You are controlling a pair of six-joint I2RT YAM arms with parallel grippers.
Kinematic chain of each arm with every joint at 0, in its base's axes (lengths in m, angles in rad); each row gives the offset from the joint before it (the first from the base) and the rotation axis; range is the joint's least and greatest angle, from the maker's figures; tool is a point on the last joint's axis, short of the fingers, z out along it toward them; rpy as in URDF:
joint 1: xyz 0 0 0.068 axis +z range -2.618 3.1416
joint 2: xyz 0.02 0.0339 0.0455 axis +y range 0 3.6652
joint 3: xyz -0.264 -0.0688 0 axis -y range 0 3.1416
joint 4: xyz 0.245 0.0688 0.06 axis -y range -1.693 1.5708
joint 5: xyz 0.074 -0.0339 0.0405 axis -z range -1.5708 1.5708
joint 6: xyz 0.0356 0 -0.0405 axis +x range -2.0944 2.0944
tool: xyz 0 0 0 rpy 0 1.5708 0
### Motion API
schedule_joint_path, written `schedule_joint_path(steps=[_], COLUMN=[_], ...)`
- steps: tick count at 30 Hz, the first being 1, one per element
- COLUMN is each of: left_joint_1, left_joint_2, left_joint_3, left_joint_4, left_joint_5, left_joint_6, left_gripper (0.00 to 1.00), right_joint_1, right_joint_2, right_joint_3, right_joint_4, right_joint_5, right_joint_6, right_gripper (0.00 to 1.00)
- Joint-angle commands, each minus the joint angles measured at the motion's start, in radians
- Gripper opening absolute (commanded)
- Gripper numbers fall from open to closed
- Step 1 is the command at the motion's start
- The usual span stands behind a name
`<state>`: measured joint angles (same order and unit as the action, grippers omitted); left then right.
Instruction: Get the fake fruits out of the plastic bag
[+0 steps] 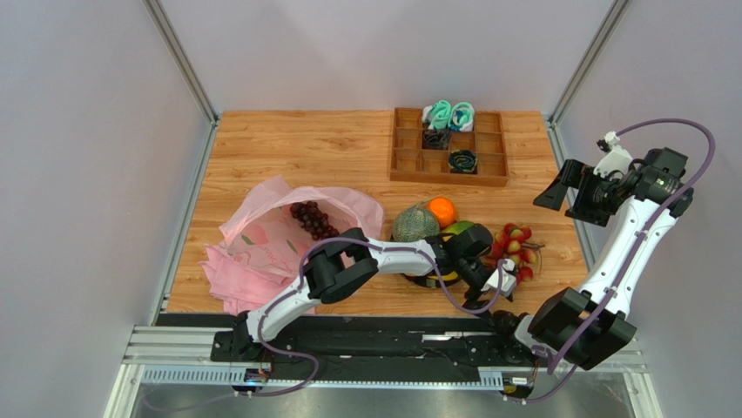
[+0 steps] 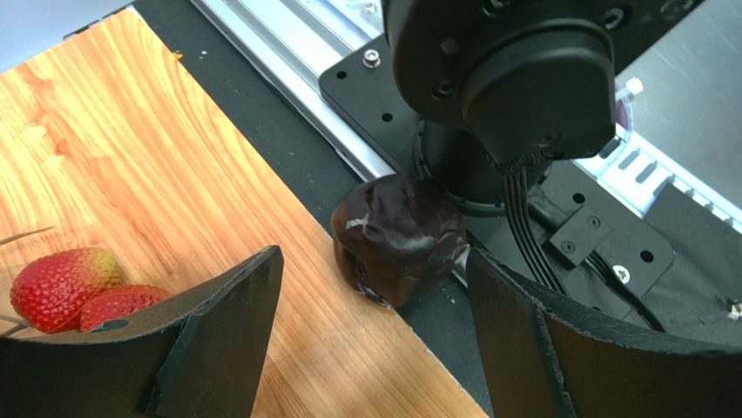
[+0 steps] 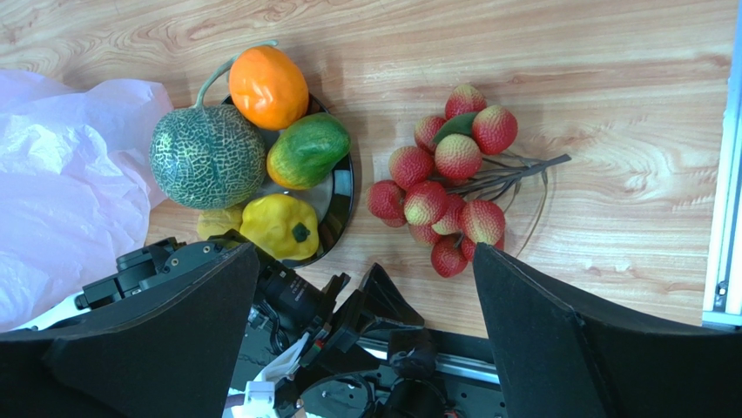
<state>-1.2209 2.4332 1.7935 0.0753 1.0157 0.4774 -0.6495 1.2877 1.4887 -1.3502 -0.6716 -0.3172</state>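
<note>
L gripper [image 2: 373, 257] apart, straddling dark purple piece [image 2: 396, 235] perched on table [image 2: 131, 157] edge; just let it go. R gripper [image 3: 364, 252] apart, empty, parked high, out of L's way.

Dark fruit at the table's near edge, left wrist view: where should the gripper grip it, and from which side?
Across its rounded middle, from above on the table side. The dark fruit sits at the table edge with the right arm's base close behind it, and the open left gripper straddles its two free flanks.
</note>
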Motion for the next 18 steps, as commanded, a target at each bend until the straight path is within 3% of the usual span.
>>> schedule_joint_path(steps=[1,9,14,18], left_joint_1=[-0.008,-0.015,-0.009,0.003], left_joint_2=[0.006,0.029,0.035,0.04], left_joint_3=[0.072,0.159,0.161,0.122], left_joint_4=[-0.127,-0.305,-0.31,-0.209], left_joint_5=[0.052,0.038,0.07,0.132], left_joint_6=[0.161,0.299,0.332,0.328], left_gripper=[0.86,0.88,0.89,0.85], right_joint_1=[-0.006,-0.006,-0.006,-0.007], right_joint_2=[-0.039,-0.041,-0.034,-0.021], right_joint_3=[-0.015,-0.018,-0.016,0.005], right_joint_4=[-0.109,-0.104,-0.113,-0.125], right_joint_5=[-0.028,-0.043,-0.031,-0.025], right_joint_6=[0.021,0.03,0.024,0.02], right_gripper=[0.99,0.99,0.99,0.99])
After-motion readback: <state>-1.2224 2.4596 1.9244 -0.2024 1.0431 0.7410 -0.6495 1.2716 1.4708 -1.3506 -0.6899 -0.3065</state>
